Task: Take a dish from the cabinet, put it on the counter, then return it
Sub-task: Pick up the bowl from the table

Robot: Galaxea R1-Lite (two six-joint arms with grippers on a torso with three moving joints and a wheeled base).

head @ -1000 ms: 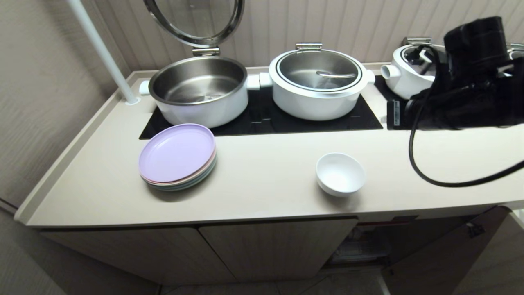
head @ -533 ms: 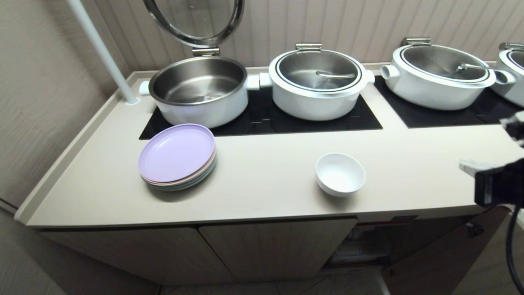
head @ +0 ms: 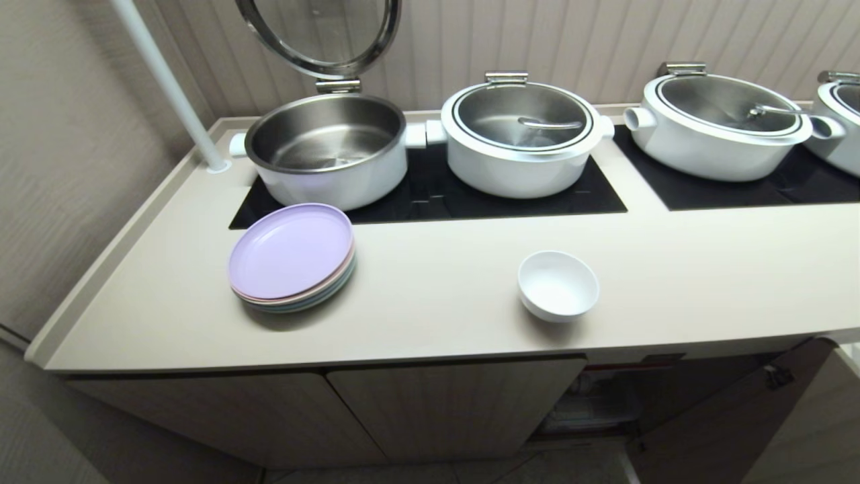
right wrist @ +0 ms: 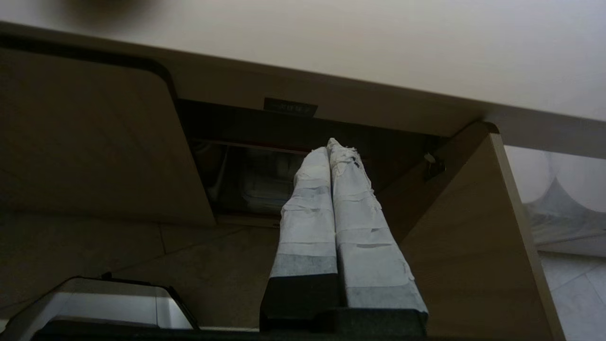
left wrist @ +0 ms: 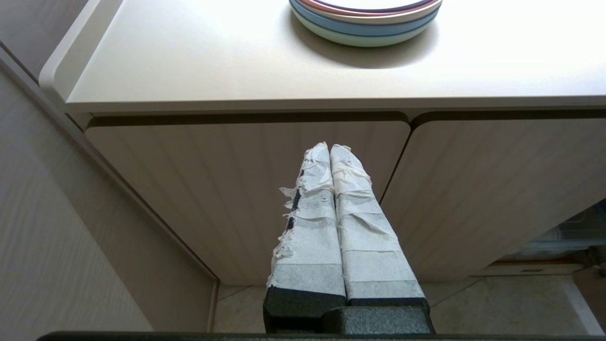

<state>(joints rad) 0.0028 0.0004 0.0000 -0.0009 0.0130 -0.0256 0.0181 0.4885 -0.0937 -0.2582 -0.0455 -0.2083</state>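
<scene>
White ceramic dish [head: 557, 286] (deep, round, plain)

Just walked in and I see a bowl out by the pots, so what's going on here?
Nothing is being handled right now. The white bowl sits alone on the counter, right of a stack of plates. The cabinet below stands open, its door swung out. Both claws are shut and empty, down in front of the cabinet fronts: the right claw by the opening, the left claw before closed doors.

Left claw [left wrist: 330, 148] closed, low; right claw [right wrist: 331, 144] closed, low.
</scene>
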